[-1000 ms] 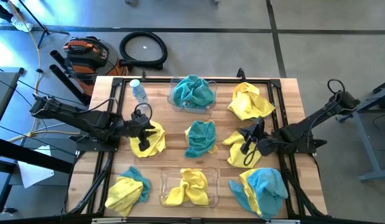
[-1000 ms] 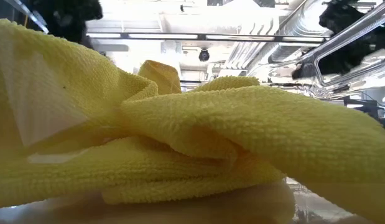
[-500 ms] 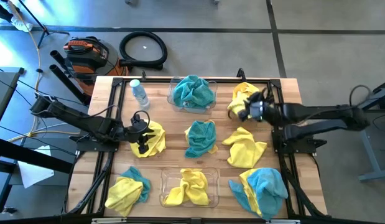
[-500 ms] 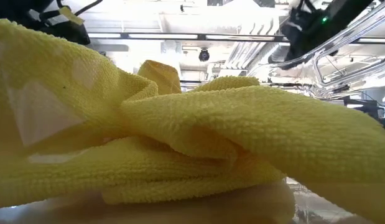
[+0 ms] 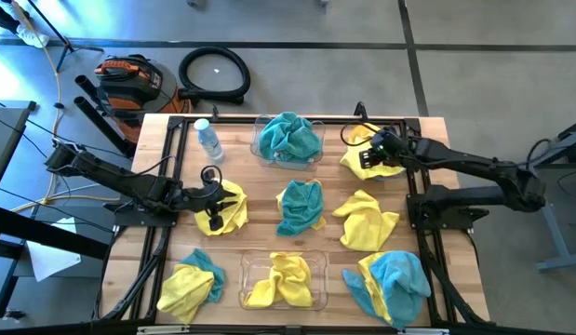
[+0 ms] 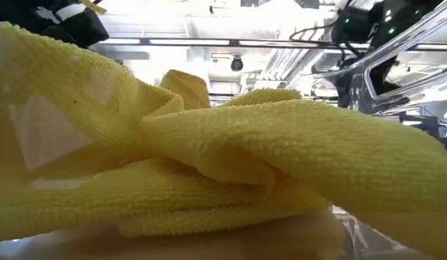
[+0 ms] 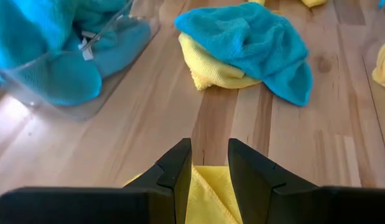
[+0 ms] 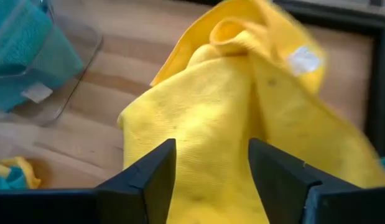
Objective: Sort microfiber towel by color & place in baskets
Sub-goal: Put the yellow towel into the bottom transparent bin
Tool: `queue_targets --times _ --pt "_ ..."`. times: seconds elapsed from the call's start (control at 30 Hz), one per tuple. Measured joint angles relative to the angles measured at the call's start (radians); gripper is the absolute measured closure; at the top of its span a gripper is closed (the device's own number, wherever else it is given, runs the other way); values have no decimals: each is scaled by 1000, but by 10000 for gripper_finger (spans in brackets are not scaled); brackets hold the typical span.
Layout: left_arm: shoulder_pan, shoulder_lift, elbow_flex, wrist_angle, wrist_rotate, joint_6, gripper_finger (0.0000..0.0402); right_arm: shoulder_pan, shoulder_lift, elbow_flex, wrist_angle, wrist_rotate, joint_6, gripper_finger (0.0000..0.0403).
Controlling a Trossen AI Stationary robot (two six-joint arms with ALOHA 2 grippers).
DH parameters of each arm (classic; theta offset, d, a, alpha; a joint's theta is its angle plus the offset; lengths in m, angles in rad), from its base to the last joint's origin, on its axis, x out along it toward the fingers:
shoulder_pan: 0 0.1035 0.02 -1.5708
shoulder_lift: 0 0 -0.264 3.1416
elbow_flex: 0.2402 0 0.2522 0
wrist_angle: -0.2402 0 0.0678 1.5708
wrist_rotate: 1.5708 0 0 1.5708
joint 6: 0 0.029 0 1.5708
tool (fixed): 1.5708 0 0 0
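Along the near edge of the wooden table (image 5: 255, 214), a yellow and teal towel pair (image 5: 193, 284) lies at the left, the near clear basket (image 5: 315, 300) holds yellow towels (image 5: 283, 277) in the middle, and a teal towel over a yellow one (image 5: 392, 282) lies at the right. In the middle row, the left gripper (image 5: 209, 191) sits over a yellow towel (image 5: 227, 212) on the left side, its jaws narrowly parted with the cloth's edge showing between the fingers (image 7: 176, 171); whether it pinches the cloth cannot be told. A loose teal towel (image 5: 301, 205) lies at the center and another yellow towel (image 5: 367, 220) to its right. Farther back, the far basket (image 5: 260, 149) holds teal towels (image 5: 289, 136), a small water bottle (image 5: 207, 137) stands to its left, and the right gripper (image 5: 379, 147) hovers with fingers about half open, still opening, over a crumpled yellow towel (image 8: 242, 106) at the far right.
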Motion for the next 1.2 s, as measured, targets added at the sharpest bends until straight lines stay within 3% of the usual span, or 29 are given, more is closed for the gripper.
queue_targets --times 0.17,0.4,0.57,0.73,0.8,1.0,1.2 --pt "0 0 0 -6 1 73 310 -39 121 0 74 -71 -22 191" --pt "0 0 0 -8 35 65 310 -73 272 0 86 -131 -23 190" --pt "0 0 0 -8 38 65 310 -74 297 0 81 -130 -27 229" --pt "0 0 0 -8 39 64 310 -73 272 0 58 -132 -51 357" --pt "0 0 0 -8 39 50 310 -72 248 0 34 -133 -67 390" --pt "0 0 0 -8 39 46 310 -12 121 25 -76 -89 -34 396" --pt "0 0 0 -8 39 46 310 156 -25 124 -218 27 61 400"
